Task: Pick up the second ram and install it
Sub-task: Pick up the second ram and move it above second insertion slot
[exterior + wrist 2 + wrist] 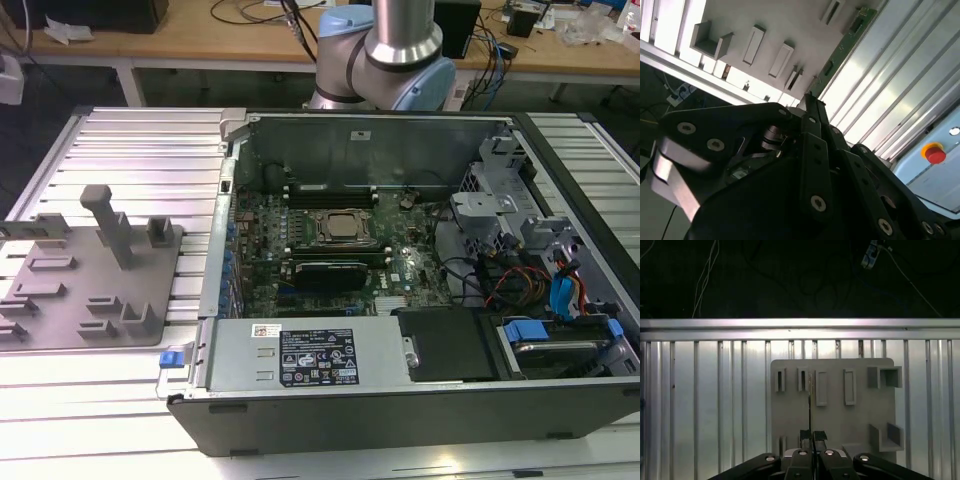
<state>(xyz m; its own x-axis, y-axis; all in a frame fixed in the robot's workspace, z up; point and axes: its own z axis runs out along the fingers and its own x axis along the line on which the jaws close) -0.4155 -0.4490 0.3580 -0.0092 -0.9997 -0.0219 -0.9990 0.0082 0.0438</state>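
The second ram point(841, 47) is a thin green board strip, showing edge-on as a mere dark line in the first wrist view. The gripper point(813, 436) has its fingers point(805, 436) pinched almost together on one end of it. It hangs over the grey fixture plate point(835, 420), apparently in line with a narrow slot near the plate's edge. The open computer case point(400, 425) stands to the exterior view's right of that plate.

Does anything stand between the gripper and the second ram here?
Nothing visible does. In both wrist views the second ram runs out from between the fingers of the gripper, which is shut on it above the gray holder plate.
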